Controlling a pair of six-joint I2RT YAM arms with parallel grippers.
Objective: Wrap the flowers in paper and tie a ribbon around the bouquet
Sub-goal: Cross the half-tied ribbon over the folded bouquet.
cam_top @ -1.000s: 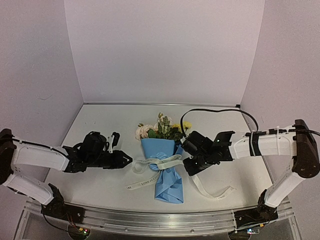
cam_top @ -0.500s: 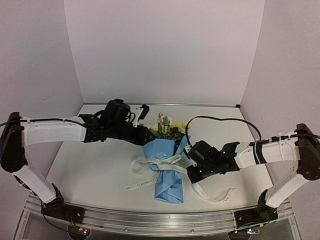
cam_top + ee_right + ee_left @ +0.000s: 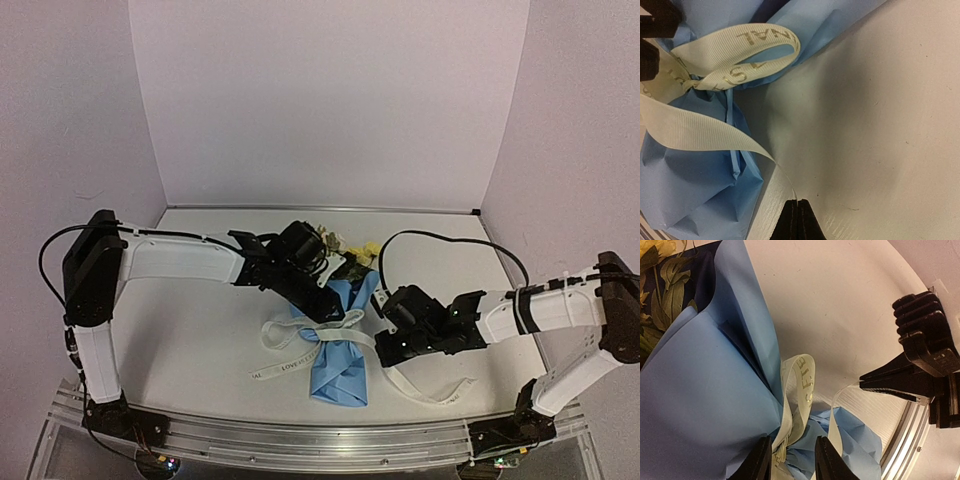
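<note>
From above, the bouquet (image 3: 340, 365) lies at lower centre, ribbon (image 3: 290, 365) round its waist, left gripper (image 3: 327, 305) over it, right gripper (image 3: 383, 347) just right of it. In the left wrist view, bottom edge, the left fingers (image 3: 759, 462) stand slightly apart astride the ribbon knot; whether they pinch it I cannot tell. In the right wrist view, bottom centre, the right fingers (image 3: 791, 222) clamp the ribbon's loose end.

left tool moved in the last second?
Yes. The left tool swung right from the left side of the table. It now sits over the knot of the ribbon on the bouquet.
</note>
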